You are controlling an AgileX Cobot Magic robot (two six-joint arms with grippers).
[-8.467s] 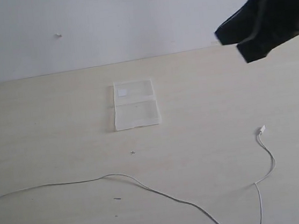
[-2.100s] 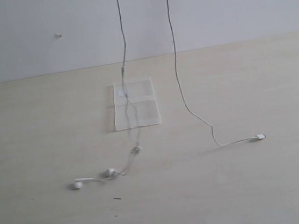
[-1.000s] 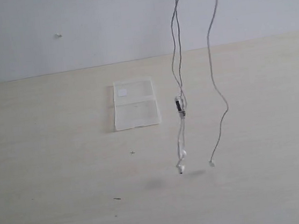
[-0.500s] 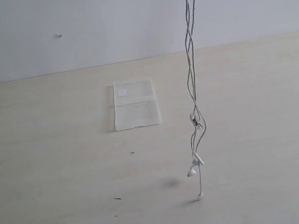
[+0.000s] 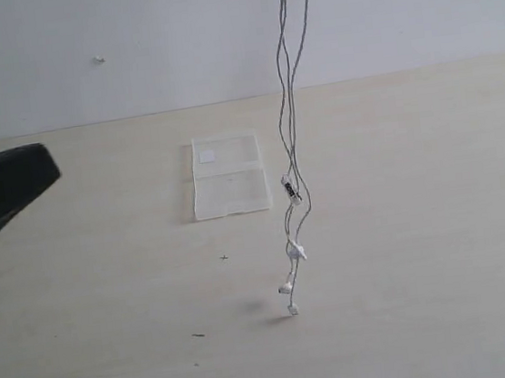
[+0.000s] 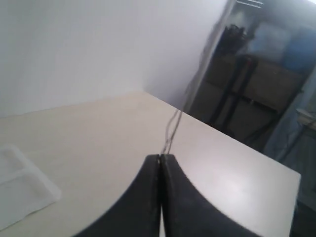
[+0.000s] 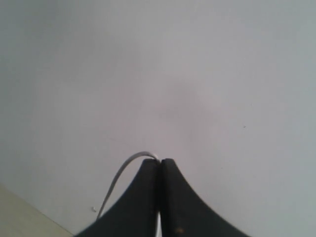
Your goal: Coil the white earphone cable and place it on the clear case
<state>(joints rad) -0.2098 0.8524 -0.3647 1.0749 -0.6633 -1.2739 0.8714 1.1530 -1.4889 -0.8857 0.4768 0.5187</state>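
White earphone cable (image 7: 118, 173) between right jaws

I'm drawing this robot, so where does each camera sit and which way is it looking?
Exterior view: sits off the arms, facing the table and the wall, looking at the clear case and the dangling white earphone cable; the left hand shows at the side.
Left wrist view: behind the shut left hand, looking across the table at case and cable.
Right wrist view: behind the right hand, shut on the cable, facing the wall.
Shared: exterior and left wrist views both show case and cable.
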